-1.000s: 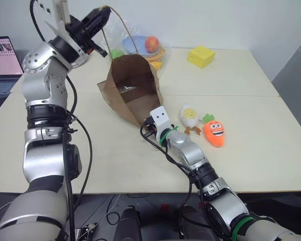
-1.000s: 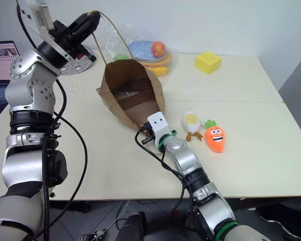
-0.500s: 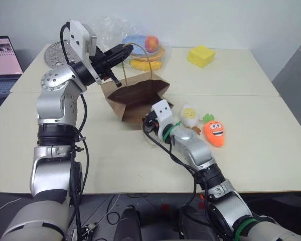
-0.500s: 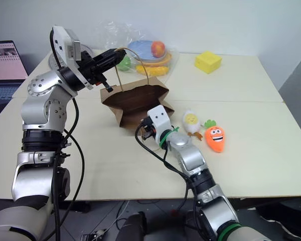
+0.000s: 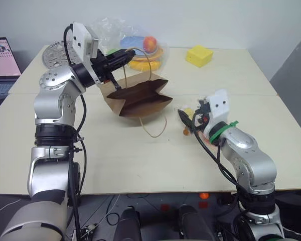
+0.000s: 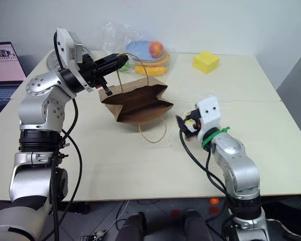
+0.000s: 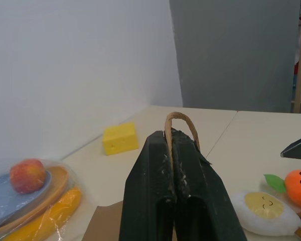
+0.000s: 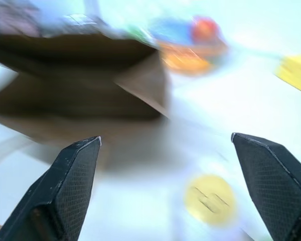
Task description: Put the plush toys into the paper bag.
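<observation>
My left gripper (image 7: 176,165) is clamped shut on one twisted cord handle (image 7: 180,123) of the brown paper bag (image 5: 139,98), holding that side up while the bag slumps on the cream table (image 5: 115,155) with its mouth facing me and its other handle (image 5: 155,128) trailing loose on the tabletop toward six o'clock. My right gripper (image 8: 165,150) has its two black fingers (image 8: 65,186) spread wide with nothing between them; the egg plush (image 8: 209,199) sits just ahead of them, and from the left wrist camera I see it (image 7: 263,213) lying beside the orange carrot plush (image 7: 298,187). Both toys are on the table at about three o'clock of the bag, outside it. My worry is the bag: I judge the mouth has sagged to a low opening, so a toy pushed in could catch the lip and fold the paper shut, or shove the whole bag away since only a thin cord restrains it. The loose handle could also snag my right fingers on the way in. There is open table between toys and bag, and plenty at six o'clock; at twelve o'clock the wrapped fruit plate (image 5: 143,52) crowds the bag's back, with the yellow cube (image 5: 200,55) well apart at one o'clock.
</observation>
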Tool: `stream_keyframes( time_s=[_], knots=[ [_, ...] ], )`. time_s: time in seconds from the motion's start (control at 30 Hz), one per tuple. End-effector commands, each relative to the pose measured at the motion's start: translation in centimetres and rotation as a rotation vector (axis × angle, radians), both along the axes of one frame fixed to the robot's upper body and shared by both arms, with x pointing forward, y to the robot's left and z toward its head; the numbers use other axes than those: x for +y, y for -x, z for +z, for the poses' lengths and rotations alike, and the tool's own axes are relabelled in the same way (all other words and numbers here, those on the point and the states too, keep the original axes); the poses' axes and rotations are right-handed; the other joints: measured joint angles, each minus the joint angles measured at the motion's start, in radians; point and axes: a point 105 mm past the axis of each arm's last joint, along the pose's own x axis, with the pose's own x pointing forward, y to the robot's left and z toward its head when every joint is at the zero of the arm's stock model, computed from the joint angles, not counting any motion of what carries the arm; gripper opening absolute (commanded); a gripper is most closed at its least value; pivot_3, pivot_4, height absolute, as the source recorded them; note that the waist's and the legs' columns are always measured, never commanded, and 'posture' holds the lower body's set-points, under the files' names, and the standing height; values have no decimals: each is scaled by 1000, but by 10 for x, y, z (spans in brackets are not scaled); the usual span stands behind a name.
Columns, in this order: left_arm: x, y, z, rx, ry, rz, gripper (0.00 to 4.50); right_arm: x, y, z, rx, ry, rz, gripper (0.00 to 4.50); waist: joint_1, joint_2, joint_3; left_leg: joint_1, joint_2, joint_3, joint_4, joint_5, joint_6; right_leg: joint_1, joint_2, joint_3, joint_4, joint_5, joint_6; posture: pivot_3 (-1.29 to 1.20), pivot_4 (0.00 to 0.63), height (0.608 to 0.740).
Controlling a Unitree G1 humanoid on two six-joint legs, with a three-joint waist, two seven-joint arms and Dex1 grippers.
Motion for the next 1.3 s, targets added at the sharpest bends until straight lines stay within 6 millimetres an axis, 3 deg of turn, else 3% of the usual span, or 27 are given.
stream_keyframes(
  time_s=[0.03,0.17,0.33,0.43,0.63,0.8,0.9,1.17,1.3],
  knots=[
    [-2,9,22,-75,-10,-17,0,9,-4,-12,13,8,18,4451,-1,0,0,0,0,0,0,0,0,0,0,0,0,0,0,0,150,740],
    [-2,8,18,-72,-30,-10,0,2,-17,-35,58,24,-49,4451,-1,0,0,-1,0,0,0,0,0,-2,0,0,0,0,0,0,150,740],
    [1,10,18,-70,-27,-3,0,1,-26,-42,50,46,-80,4451,0,0,0,-1,0,1,0,0,0,-2,0,0,0,0,0,0,150,740],
    [2,12,17,-71,-29,1,0,1,-26,-48,51,66,-74,3903,1,0,0,-1,0,0,0,0,0,-2,0,0,0,0,0,0,150,740],
    [3,14,18,-75,-26,8,0,-3,-26,-45,27,67,-78,1776,1,0,0,-1,0,0,0,0,0,-2,0,0,0,0,0,0,150,740],
    [2,15,17,-72,-24,2,0,-6,-25,-23,-42,26,-38,44,1,0,0,-1,0,0,0,0,0,-2,0,0,0,0,0,0,150,740],
    [2,16,15,-64,-29,-5,0,5,-13,0,-68,-50,121,16,1,0,0,-1,0,0,0,0,0,-1,0,0,0,0,0,0,150,740],
    [3,12,14,-60,-29,1,0,11,22,40,-52,52,408,16,1,0,0,-1,0,0,0,0,0,-1,0,0,0,0,0,0,150,740],
    [-4,12,14,-61,-26,-16,0,43,28,56,-37,4,485,16,-7,0,0,0,0,0,0,0,0,-1,0,1,1,0,0,0,150,740]
  ],
)
